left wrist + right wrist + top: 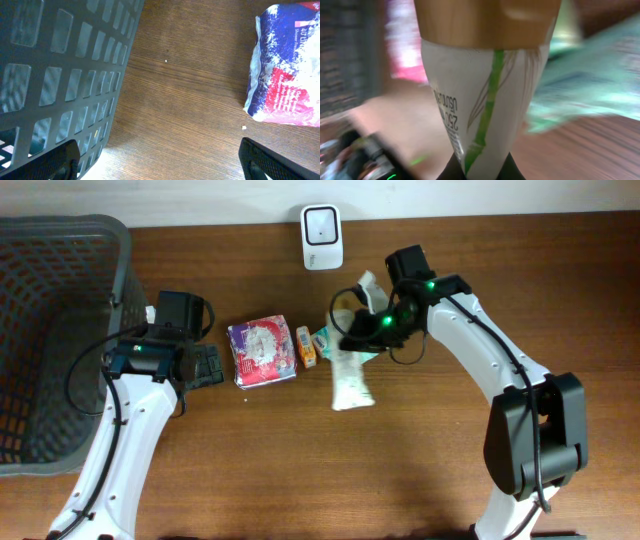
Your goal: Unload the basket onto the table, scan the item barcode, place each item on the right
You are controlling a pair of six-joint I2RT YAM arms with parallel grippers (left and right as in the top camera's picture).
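The white bamboo-print tube (350,385) is pinched in the right end effector (480,173), near the white scanner (322,225). Presenting seems underway; next, its barcode must face the scanner. The left end effector (160,167) is spread, well left of the scanner.

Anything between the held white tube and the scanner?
Nothing visible. Bare table lies between the white tube, held in the right pincer, and the scanner; the small packets sit left of that path.

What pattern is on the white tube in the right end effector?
A green bamboo stalk on the white plastic tube, tan cap above; clearest in right wrist view.
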